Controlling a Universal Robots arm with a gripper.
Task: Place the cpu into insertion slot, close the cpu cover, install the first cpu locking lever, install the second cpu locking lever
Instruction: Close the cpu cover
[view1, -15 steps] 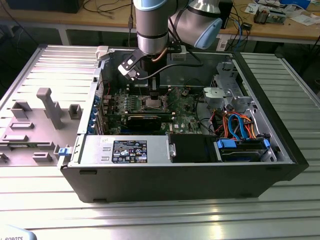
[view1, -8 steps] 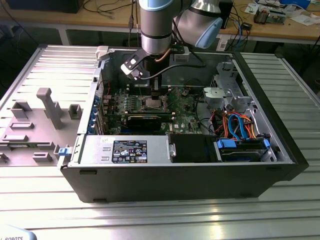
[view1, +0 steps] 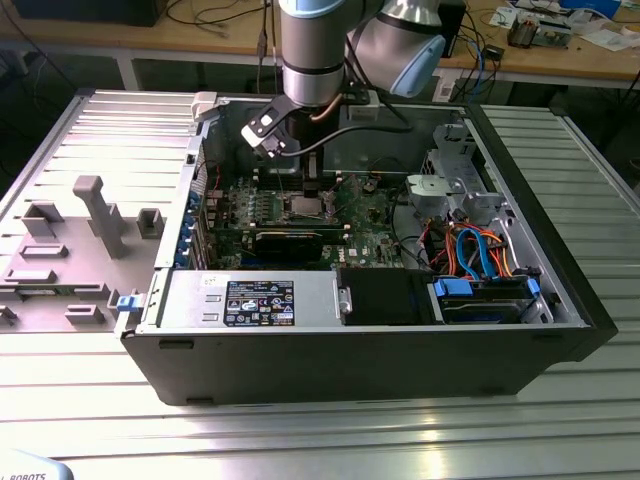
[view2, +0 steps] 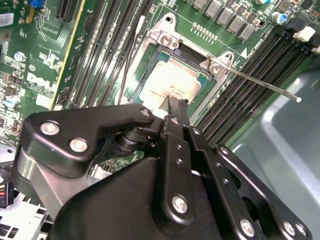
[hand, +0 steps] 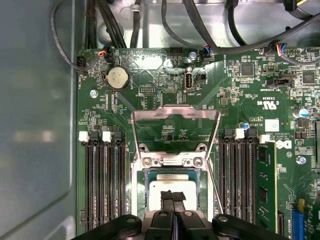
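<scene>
My gripper hangs inside the open computer case. Its two black fingers are pressed together, with the tips over the cpu; I cannot tell whether they touch it. One cpu: flat, square, dull silver-grey lid facing up. It lies level in the insertion slot, edges parallel to the socket's, and being square it has no long axis. One cpu cover, a thin bright metal frame, stands hinged open. Two slim steel locking levers are unlatched, one jutting across the black memory slots.
</scene>
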